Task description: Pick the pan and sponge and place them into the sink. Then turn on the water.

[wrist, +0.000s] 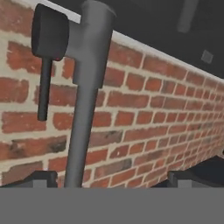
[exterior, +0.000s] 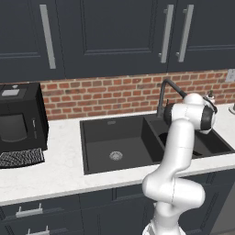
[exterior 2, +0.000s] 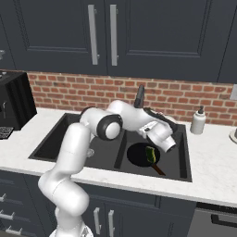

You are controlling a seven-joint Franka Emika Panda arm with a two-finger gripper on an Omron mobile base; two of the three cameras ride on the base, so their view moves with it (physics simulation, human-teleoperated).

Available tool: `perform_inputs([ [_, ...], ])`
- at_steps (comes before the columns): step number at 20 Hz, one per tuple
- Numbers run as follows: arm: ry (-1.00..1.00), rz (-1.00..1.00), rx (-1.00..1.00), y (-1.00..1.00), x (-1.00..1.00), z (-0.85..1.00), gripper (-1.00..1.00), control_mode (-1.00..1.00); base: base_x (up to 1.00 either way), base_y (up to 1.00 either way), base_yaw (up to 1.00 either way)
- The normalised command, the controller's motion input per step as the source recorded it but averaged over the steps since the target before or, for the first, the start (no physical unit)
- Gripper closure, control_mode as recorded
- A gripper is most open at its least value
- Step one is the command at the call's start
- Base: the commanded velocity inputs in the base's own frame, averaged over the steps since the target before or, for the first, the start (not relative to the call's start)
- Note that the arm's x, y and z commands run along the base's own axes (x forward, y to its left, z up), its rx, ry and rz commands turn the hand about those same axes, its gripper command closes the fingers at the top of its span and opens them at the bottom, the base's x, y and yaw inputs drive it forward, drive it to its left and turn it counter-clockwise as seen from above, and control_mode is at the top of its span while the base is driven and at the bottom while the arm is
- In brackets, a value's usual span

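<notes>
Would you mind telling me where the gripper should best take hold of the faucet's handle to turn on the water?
Grip the thin dark lever hanging from the knob on the faucet, one finger on each side. It juts sideways off the upright stem with brick wall behind, so coming straight from the front, as the open gripper faces now, looks best.

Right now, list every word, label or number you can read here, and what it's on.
None readable.
Microwave: no legible markings on its front.
Soap bottle: plain white, no label visible.
Faucet, pan, sponge: no markings.
</notes>
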Motion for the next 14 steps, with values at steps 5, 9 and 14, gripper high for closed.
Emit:
perform_inputs([
  [5, 0.0, -0.01, 0.14, 0.0, 0.32, 0.0, -1.0, -1.0, 0.0, 0.0, 0.0],
  [9, 0.0, 0.0, 0.13, -0.02, 0.33, 0.0, -1.0, -1.0, 0.0, 0.0, 0.0],
  [14, 0.0, 0.0, 0.11, -0.17, 0.25, 0.0, -1.0, -1.0, 0.0, 0.0, 0.0],
])
